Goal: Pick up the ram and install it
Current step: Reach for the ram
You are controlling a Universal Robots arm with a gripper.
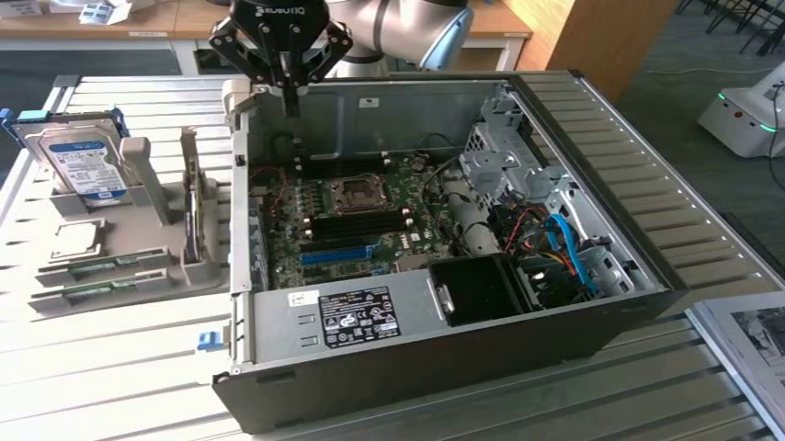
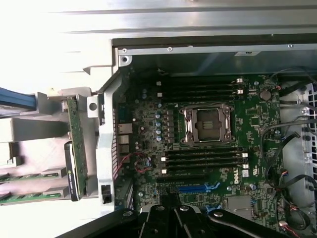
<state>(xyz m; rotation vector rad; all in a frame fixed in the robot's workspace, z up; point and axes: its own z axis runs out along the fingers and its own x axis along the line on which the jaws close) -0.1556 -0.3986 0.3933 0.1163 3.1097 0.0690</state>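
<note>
Ram [image 1: 98, 267] lies in gray holder [image 1: 165, 266], lower left of exterior frame, well apart from tool [image 1: 292, 104]. Likely light, stiff, fragile: grip long edges, not chips. Tool clenched, empty, over case [image 1: 491, 358].

Bright glare on the slatted table [image 1: 110, 377], dim computer case [image 1: 392, 110] interior.

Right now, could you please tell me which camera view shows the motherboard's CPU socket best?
The wrist view: it looks straight down on the CPU socket, so its metal frame and dark centre show whole. The exterior view shows the socket at a slant, down inside the computer case.
</note>
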